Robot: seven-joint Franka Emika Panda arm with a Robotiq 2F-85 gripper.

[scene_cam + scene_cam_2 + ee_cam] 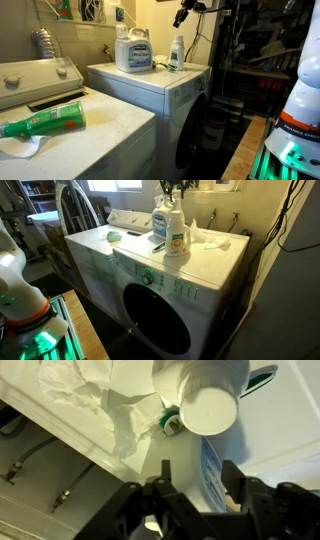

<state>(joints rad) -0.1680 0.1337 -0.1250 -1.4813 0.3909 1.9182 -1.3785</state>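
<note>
My gripper (pixel 198 485) is open and empty. It hangs high above the front-loading machine's white top in both exterior views (pixel 183 12) (pixel 172 188). Directly below it stand a large white detergent jug (pixel 133 48) (pixel 163 222) and a smaller bottle (pixel 176 53) (pixel 177 235). In the wrist view a white round bottle top (pixel 208 405) lies ahead of the fingers. A blue-labelled bottle (pixel 210 472) shows between the fingers, far below them. A small green-rimmed object (pixel 170 426) lies beside a crumpled white cloth (pixel 100 400) (pixel 208 242).
A green bottle (pixel 45 122) lies on its side on the neighbouring machine's lid, next to a white cloth (pixel 25 145). The front-loader's round door (pixel 155 320) faces outward. Hoses and pipes (pixel 40 470) run behind the machine. Dark shelving (pixel 255 60) stands alongside.
</note>
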